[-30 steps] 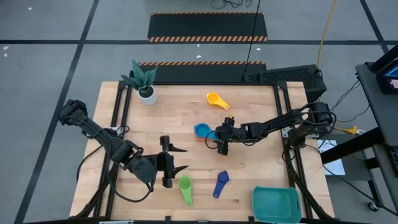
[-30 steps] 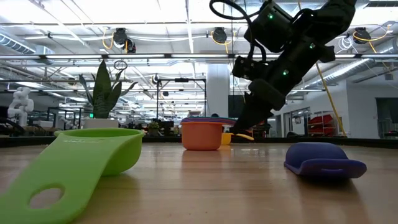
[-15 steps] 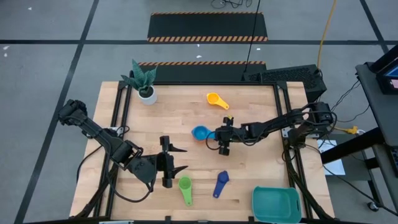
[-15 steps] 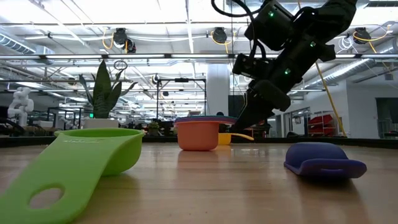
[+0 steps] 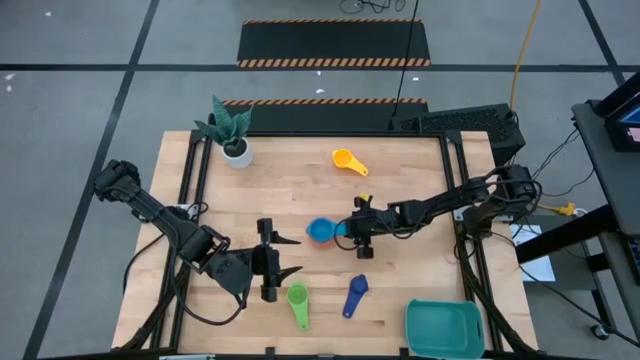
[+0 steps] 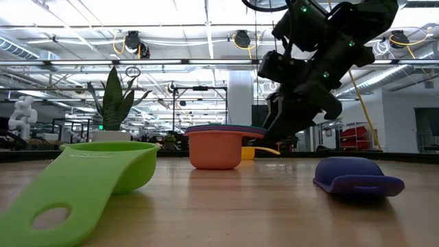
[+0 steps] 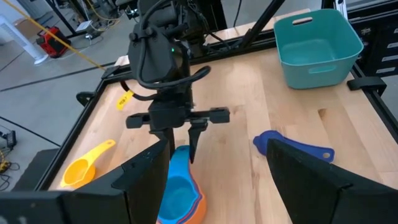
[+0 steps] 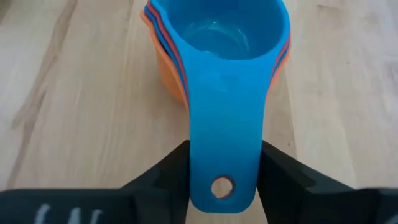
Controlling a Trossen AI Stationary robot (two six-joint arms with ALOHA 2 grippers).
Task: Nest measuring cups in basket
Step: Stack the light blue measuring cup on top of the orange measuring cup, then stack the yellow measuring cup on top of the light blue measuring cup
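Note:
A nest of measuring cups (image 5: 322,232), light blue on top with red and orange rims below, stands on its base at mid-table. My right gripper (image 5: 347,232) is shut on its handle from the right. My left gripper (image 5: 295,256) hovers open near the front left, holding nothing. Lying loose on the wood are a yellow cup (image 5: 348,160) at the far side, and a green cup (image 5: 297,303) and a dark blue cup (image 5: 355,295) near the front. The teal basket (image 5: 443,327) sits at the near right corner. My right gripper pinches the light blue handle (image 8: 224,155) near its free end, by the hole, one finger (image 8: 177,168) on each long edge. The fingers slant down from the table's right and lie along the handle. The nest stays upright with its orange bottom (image 6: 216,161) on the table.
A white potted plant (image 5: 232,135) stands at the far left corner. Bare wood lies between the nest and the basket, apart from the dark blue cup (image 6: 357,178). A black frame runs along the table's side edges.
My right gripper has moved toward the table's near edge and rolled at the wrist. The nest of cups has slid with it along the table toward the near edge, staying upright.

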